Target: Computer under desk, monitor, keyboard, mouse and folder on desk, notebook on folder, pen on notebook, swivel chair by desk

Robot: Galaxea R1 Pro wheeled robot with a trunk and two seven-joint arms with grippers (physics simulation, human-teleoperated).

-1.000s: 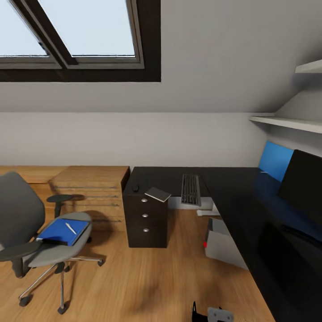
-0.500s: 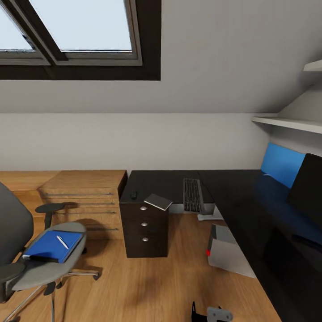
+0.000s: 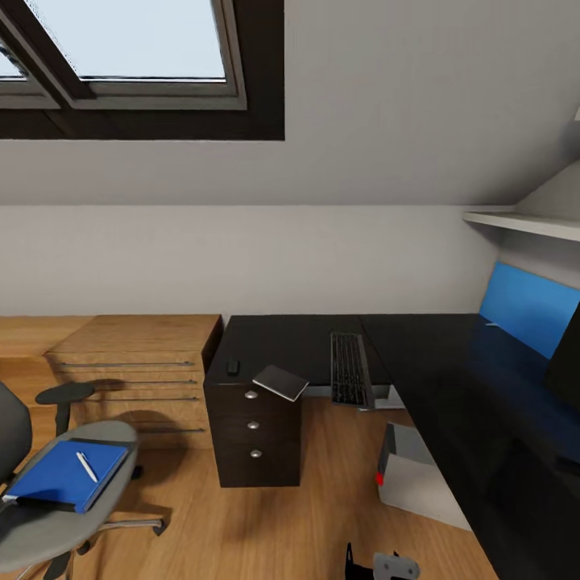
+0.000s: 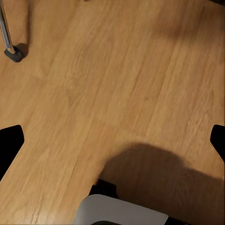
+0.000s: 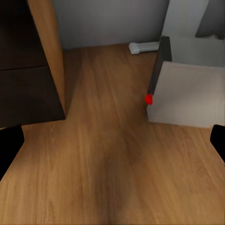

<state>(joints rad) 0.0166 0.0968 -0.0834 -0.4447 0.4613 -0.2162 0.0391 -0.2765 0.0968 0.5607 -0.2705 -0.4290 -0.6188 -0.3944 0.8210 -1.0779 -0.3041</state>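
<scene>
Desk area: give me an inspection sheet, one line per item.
Surface: black desk, L-shaped, with a drawer unit.
Job's things: keyboard and mouse on the desk; notebook overhanging the front edge above the drawers; monitor at the right edge, on the desk; computer on the floor beneath the desk; folder on the chair seat, pen on top.
Clutter: nothing seen.
Grippers: left gripper and right gripper open, empty, over bare floor.
Cables: nothing seen.
Surroundings: wooden dresser, skylight, blue panel, shelf.
</scene>
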